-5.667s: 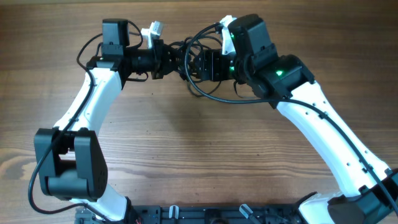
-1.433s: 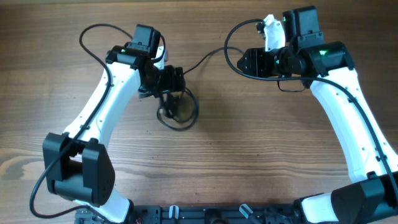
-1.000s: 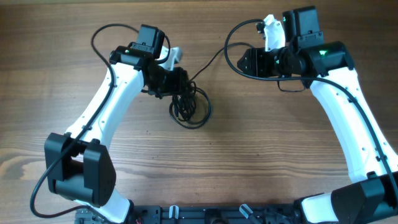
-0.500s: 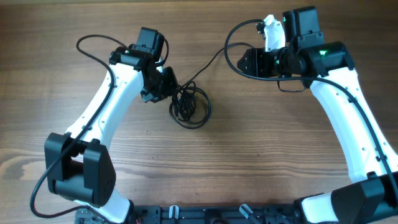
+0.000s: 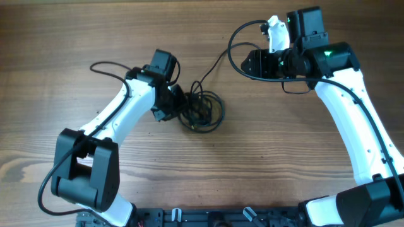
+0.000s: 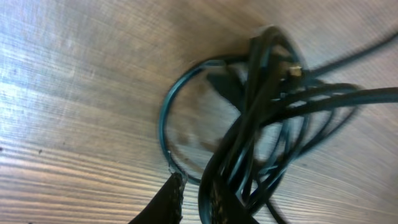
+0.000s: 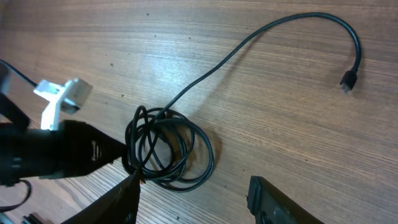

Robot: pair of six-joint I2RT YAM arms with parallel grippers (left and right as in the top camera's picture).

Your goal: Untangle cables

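The cables (image 5: pixel 203 112) lie as a small black coil of loops on the wooden table, left of centre. One thin strand (image 5: pixel 214 66) runs from the coil up and right. In the right wrist view the coil (image 7: pixel 169 149) shows with this strand ending in a free plug (image 7: pixel 347 81). My left gripper (image 5: pixel 178 107) is at the coil's left edge, and in the left wrist view (image 6: pixel 196 205) it is shut on a bunch of the strands (image 6: pixel 261 124). My right gripper (image 5: pixel 245 63) hovers at the upper right, apart from the coil, open and empty (image 7: pixel 193 199).
The left arm's own thicker black wire (image 5: pixel 107 66) loops out to the left of it. The right arm's wire (image 5: pixel 237 34) arcs beside its wrist. The arm bases (image 5: pixel 189 217) line the front edge. A white clip (image 7: pixel 62 99) sits on the left wrist.
My left gripper has moved down and toward the front, dragging the coil with it. The right arm has moved away to the right.
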